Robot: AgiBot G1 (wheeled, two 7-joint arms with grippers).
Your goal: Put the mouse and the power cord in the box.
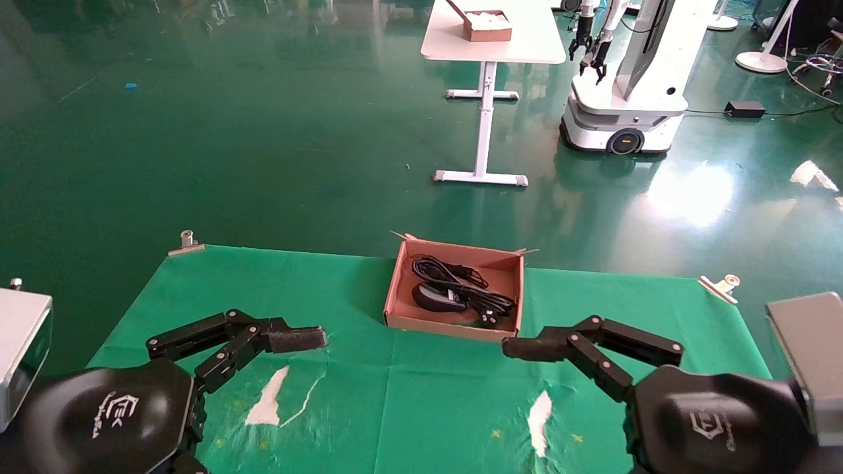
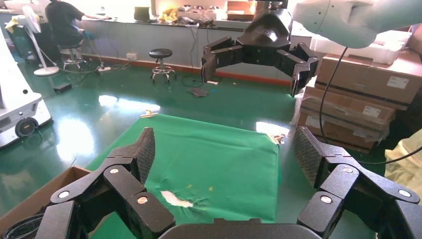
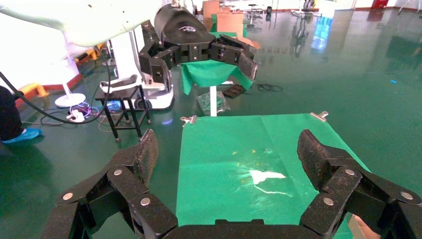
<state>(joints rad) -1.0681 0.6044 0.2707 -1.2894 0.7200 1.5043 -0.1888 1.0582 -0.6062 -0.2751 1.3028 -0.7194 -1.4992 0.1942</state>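
Note:
The reddish-brown box (image 1: 398, 293) stands at the far middle of the green cloth. Inside it lie the black mouse (image 1: 435, 297) and the looped power cord (image 1: 454, 273), its plug (image 1: 489, 317) near the front wall. My left gripper (image 1: 309, 339) hovers open over the cloth, in front of and left of the box. My right gripper (image 1: 517, 347) is open just in front of the box's near right corner. In the left wrist view the left gripper (image 2: 224, 149) holds nothing and a box corner (image 2: 45, 194) shows. The right gripper (image 3: 226, 149) is likewise empty.
The green cloth (image 1: 428, 395) has white torn patches (image 1: 269, 398) and clips at its far corners (image 1: 186, 242). Grey units sit at the left (image 1: 20, 342) and right (image 1: 810, 349) edges. Beyond, a white table (image 1: 494, 36) bears a small brown box; another robot (image 1: 625, 99) stands on the floor.

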